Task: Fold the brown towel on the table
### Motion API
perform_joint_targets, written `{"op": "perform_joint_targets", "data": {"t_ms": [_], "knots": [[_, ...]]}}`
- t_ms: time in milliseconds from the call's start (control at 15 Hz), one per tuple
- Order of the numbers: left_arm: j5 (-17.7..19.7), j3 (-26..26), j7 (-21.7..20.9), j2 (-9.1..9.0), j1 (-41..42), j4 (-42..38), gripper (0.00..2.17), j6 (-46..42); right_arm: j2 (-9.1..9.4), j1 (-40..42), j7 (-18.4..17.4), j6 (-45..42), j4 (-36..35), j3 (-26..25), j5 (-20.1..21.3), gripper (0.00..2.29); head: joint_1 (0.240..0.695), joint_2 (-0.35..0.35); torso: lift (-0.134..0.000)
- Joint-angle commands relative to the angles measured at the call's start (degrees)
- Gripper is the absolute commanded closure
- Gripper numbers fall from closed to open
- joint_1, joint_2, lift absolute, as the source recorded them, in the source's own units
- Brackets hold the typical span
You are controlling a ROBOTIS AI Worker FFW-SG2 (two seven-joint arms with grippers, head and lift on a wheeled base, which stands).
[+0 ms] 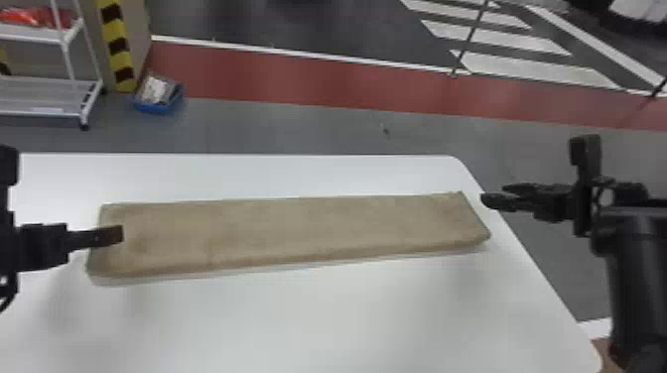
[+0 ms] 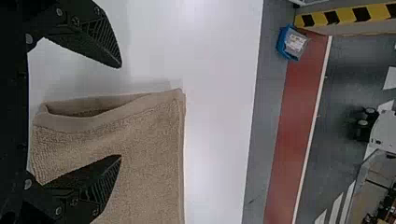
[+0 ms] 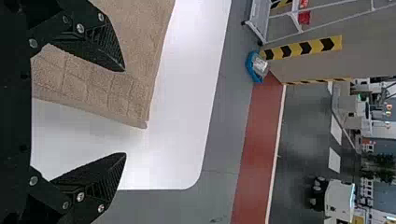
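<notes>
Brown towel (image 1: 298,225), one end near left gripper (image 1: 119,235), other near right gripper (image 1: 494,194)

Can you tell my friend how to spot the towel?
Find the big white table. Lying on it, between the robot's two black arms, is the brown towel, folded into a long strip. It's fuzzy cloth, while the table is smooth and white.

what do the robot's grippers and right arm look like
The right arm is black with a rounded, tube-like section. The left gripper and right gripper are black, each with two tapering fingers, ribbed on their inner faces, and silvery screws.
</notes>
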Motion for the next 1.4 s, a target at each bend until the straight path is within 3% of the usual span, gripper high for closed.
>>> {"op": "perform_joint_targets", "data": {"t_ms": [0,267,533,1333], "knots": [[0.0,-1.3,0.1,-0.01,-1.6,1.5,0.23,0.0,-1.23,-2.5,0.1,-0.4,4.7,0.3,0.0,0.29,0.695,-0.286,-0.124],[-0.7,-1.9,0.5,-0.01,-3.0,2.7,0.23,0.0,-2.11,-5.3,-0.3,-1.2,9.9,4.4,0.6,0.29,0.695,-0.296,-0.124],[-1.6,-2.5,0.2,-0.01,-4.6,4.4,0.23,0.2,-1.85,-5.3,-1.2,-2.5,10.2,7.0,1.7,0.29,0.695,-0.279,-0.124],[-2.9,-4.0,0.0,0.08,-8.0,8.0,0.23,2.5,-2.38,-4.2,-2.9,-5.5,10.2,7.2,5.7,0.29,0.695,-0.287,-0.124]]}}
